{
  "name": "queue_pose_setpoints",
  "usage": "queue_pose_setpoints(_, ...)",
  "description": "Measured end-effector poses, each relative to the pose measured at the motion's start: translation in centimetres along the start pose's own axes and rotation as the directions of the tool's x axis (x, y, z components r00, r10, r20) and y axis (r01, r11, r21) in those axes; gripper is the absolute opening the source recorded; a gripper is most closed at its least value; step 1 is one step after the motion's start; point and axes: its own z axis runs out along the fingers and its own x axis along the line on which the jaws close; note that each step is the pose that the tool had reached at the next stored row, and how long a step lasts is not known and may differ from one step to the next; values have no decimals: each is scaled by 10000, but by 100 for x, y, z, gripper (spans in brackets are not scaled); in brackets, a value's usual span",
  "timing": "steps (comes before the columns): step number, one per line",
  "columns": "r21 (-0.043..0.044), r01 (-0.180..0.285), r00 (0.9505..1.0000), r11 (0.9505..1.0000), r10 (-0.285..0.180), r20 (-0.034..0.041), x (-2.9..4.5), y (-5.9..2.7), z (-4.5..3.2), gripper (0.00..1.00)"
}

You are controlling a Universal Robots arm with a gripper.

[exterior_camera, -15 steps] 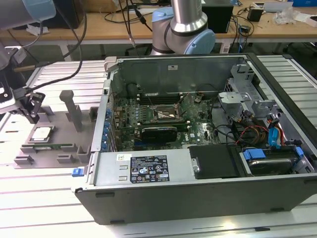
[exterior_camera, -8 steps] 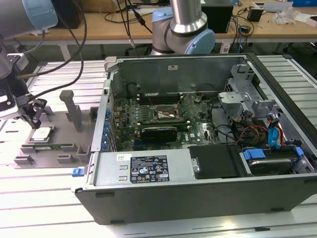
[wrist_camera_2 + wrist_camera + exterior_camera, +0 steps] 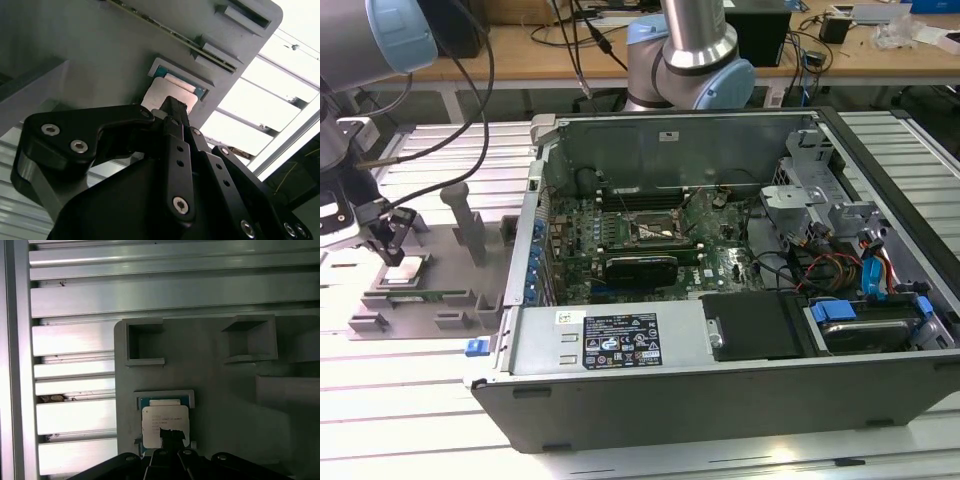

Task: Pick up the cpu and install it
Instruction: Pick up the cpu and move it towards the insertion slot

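Closest to the lens in both wrist views: black linkage (image 3: 100,145) that carries my jaws. They look pressed together into one narrow tip, with nothing seen between them. The fingertips (image 3: 171,436) sit over the middle of one edge of the cpu (image 3: 162,417). Contact or a small gap: cannot tell.

Cpu lies flat, metal top up, at a framed pocket of the grey fixture tray (image 3: 440,270), and reads a little off the frame. My judgement: the pocket fixes its position, so I come at it from straight above.

Tray rests on the slatted desk (image 3: 420,400), just beside the open computer case (image 3: 720,390), toward the exterior view's left. Socket (image 3: 660,232) on the board inside is uncovered, well apart from me. Cpu not yet installed.
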Motion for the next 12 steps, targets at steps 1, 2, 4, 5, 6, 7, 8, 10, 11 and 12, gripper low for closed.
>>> queue_pose_setpoints(1,0,0,10000,10000,0,1,0,0,1,11)
queue_pose_setpoints(2,0,0,10000,10000,0,1,1,0,1,11)
queue_pose_setpoints(4,0,0,10000,10000,0,1,1,0,2,11)
queue_pose_setpoints(5,0,0,10000,10000,0,1,1,0,2,11)
queue_pose_setpoints(6,0,-1,10000,10000,1,1,1,0,2,17)
queue_pose_setpoints(7,0,0,10000,10000,0,0,1,0,2,17)
queue_pose_setpoints(8,0,0,10000,10000,0,1,1,0,3,24)
queue_pose_setpoints(10,0,0,10000,10000,0,0,2,0,4,42)
queue_pose_setpoints(11,0,0,10000,10000,0,0,2,0,4,48)
queue_pose_setpoints(12,-1,0,10000,10000,0,1,2,0,5,54)
